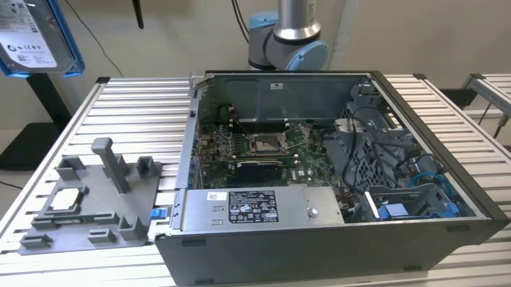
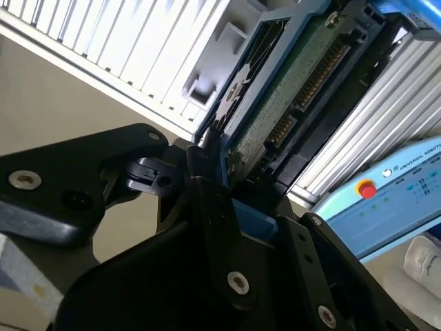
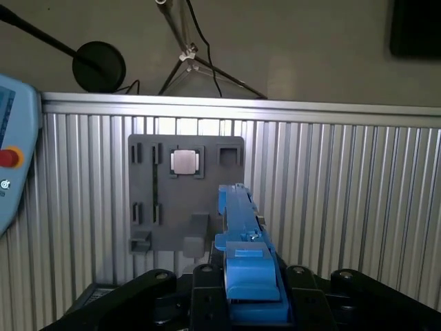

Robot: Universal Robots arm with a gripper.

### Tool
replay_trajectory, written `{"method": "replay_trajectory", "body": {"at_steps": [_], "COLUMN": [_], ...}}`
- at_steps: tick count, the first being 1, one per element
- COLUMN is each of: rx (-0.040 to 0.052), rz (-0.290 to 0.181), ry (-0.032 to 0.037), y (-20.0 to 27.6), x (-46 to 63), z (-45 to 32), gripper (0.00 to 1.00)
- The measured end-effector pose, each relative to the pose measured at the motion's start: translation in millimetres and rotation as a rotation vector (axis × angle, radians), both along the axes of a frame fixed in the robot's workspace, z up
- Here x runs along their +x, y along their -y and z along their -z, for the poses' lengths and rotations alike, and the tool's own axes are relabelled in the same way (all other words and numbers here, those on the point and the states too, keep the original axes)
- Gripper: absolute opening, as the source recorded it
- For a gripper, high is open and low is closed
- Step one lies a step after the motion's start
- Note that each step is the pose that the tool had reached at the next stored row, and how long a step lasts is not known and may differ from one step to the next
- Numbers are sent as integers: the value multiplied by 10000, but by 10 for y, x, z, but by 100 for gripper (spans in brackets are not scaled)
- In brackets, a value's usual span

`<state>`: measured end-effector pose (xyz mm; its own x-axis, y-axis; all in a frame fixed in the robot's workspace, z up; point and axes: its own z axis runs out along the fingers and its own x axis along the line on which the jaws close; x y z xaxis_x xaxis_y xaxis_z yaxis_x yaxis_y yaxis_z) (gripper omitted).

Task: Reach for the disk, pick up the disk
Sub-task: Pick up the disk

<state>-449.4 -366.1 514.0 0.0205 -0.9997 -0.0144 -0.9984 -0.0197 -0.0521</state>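
The gripper (image 2: 224,176) clamped the disk (image 1: 36,36), held clear of the table (image 1: 136,101). A firm, square grip seemed essential.

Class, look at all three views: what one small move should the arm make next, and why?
Probably just a steady hold. The gripper is shut on the disk, gripped between the fingers in the second wrist view, and the exterior view shows the disk high above the table, clear of the computer case. The pick looks done.
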Motion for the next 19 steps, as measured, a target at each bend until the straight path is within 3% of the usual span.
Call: {"method": "replay_trajectory", "body": {"at_steps": [9, 19], "rx": [0, 0], "rz": [0, 0], "ry": [-16, -53], "y": [0, 0], "x": [207, 531], "z": [0, 0], "gripper": [0, 0]}}
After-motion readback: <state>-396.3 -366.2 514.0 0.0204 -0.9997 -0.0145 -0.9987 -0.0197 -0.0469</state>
